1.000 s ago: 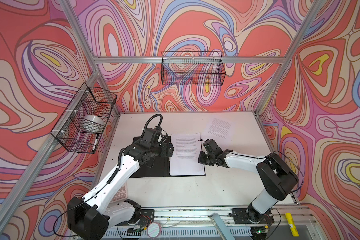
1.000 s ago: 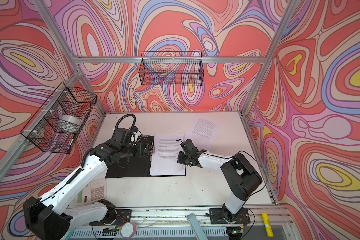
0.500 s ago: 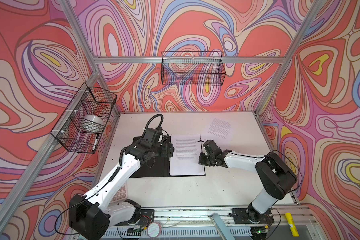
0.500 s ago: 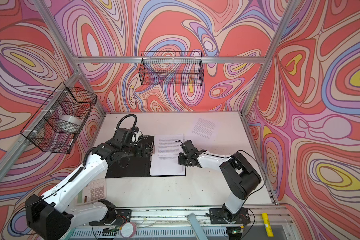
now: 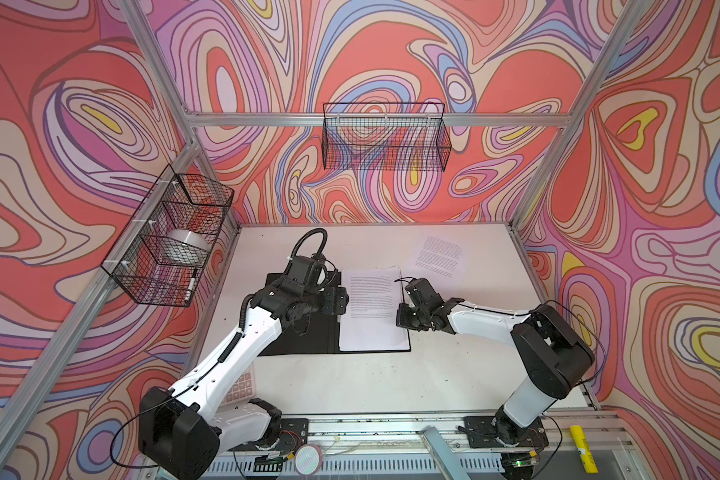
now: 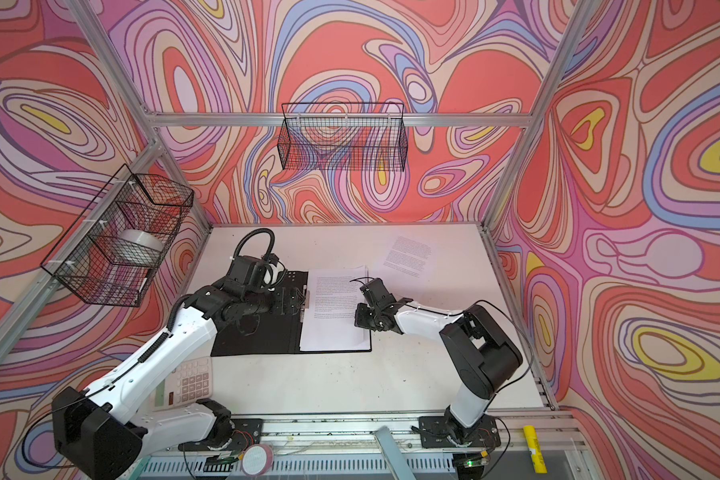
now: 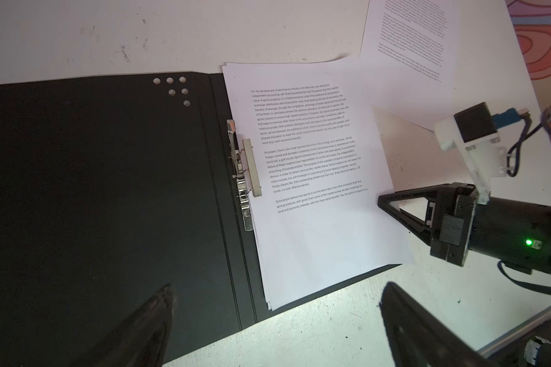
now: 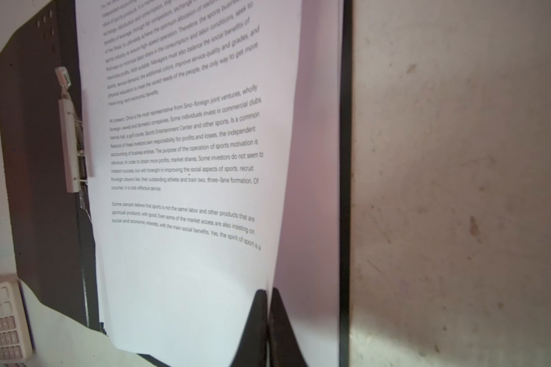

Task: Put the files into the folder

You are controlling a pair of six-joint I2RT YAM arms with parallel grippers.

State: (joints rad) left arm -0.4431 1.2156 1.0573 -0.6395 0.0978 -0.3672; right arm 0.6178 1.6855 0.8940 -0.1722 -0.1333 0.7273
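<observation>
Right end effector point(image 8: 268, 294) pinches the top white printed sheet point(image 8: 185, 270) in the open flat black folder point(image 7: 109, 190); left end effector point(image 7: 279, 287) gapes wide, empty.

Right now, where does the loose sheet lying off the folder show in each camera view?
Top view: loose sheet at the back right of the table, beyond the folder.
Top view: loose sheet, same spot.
Left wrist: loose sheet beside the stack of files, cut by the picture's edge.
Right wrist: not in it.
Shared landmark: the stack of files, seen in all four.
</observation>
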